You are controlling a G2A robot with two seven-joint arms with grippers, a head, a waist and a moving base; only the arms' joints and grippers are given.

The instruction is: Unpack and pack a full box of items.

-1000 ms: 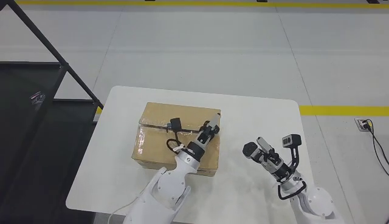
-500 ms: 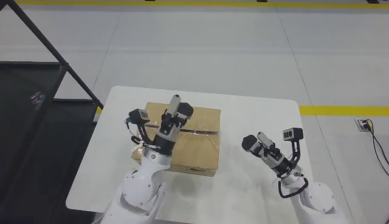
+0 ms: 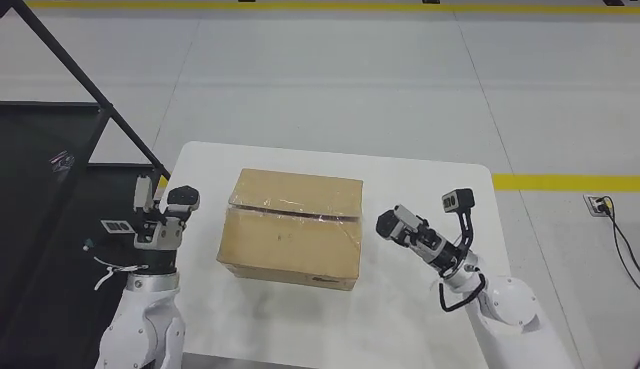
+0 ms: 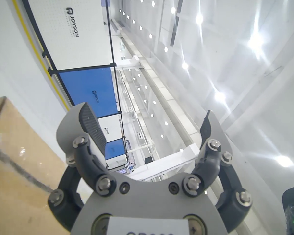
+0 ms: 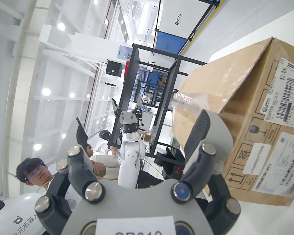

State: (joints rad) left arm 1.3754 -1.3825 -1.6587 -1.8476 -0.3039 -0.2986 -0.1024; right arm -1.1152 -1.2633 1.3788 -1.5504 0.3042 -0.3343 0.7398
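Cardboard box [image 3: 292,227] mid-tabletop [image 3: 420,184], between the two grippers, touching neither.

Left gripper [image 3: 160,201] off the box's left end, over the tabletop edge, clear of the box and pointing upward. Jaws wide apart, gripping nothing. One box corner visible beside a finger [image 4: 90,123] in left wrist view, no contact.

Right gripper [image 3: 388,224] just beside the box's right end, aimed at it, small gap between. Jaws wide apart, nothing between them.

Box shut: top flaps down, clear tape along the centre seam and wrapped over the right end. Contents hidden, cannot tell what is inside. Printed labels and handling symbols on one side face, seen in right wrist view. Box flat on the tabletop, not tilted.
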